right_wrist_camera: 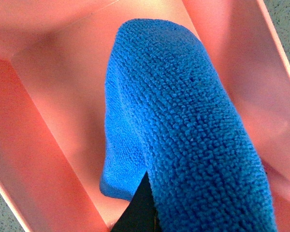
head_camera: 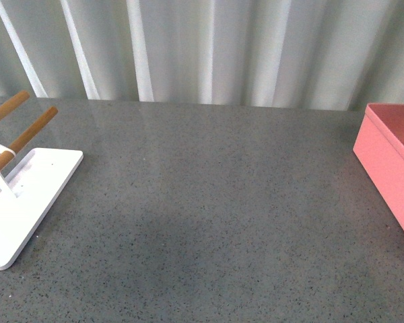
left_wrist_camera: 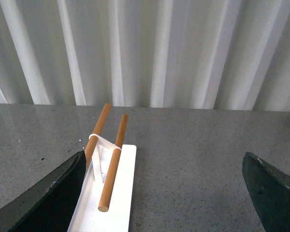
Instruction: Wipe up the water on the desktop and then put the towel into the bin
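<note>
The bright blue fluffy towel fills the right wrist view, hanging folded over the inside of the salmon-pink bin. My right gripper is shut on the towel; only a dark finger edge shows beneath the cloth. From the front, the bin stands at the right edge of the speckled grey desktop, and neither arm appears there. My left gripper is open above the desktop, its dark fingers wide apart with nothing between them.
A flat white base with two wooden rods sits at the desktop's left edge; in the left wrist view the base lies just beside the left finger. White curtains hang behind the desktop.
</note>
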`<control>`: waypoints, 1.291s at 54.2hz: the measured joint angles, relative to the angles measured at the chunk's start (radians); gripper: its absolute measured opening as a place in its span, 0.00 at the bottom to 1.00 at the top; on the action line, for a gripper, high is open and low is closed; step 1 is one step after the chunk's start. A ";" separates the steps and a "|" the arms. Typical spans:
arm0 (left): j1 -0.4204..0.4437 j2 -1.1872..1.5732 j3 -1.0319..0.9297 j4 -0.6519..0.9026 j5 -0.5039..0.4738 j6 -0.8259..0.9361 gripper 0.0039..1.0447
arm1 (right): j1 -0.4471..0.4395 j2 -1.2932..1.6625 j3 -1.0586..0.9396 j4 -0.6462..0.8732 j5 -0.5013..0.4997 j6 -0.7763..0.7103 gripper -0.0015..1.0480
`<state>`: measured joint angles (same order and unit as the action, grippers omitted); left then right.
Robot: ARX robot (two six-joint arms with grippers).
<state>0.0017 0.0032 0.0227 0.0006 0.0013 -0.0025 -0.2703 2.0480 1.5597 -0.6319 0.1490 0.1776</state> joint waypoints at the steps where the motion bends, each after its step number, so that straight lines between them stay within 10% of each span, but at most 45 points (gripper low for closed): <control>1: 0.000 0.000 0.000 0.000 0.000 0.000 0.94 | -0.001 0.000 0.000 0.000 0.001 0.000 0.04; 31: 0.000 0.000 0.000 0.000 0.000 0.000 0.94 | -0.059 0.008 -0.108 0.025 0.057 -0.003 0.95; 55: 0.000 0.000 0.000 0.000 0.000 0.000 0.94 | -0.035 -0.054 -0.048 0.089 0.000 -0.008 0.93; 70: 0.000 0.000 0.000 0.000 0.000 0.000 0.94 | 0.090 -0.513 -0.312 0.401 -0.136 -0.144 0.93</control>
<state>0.0017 0.0032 0.0227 0.0006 0.0010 -0.0025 -0.1802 1.5352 1.2472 -0.2306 0.0132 0.0334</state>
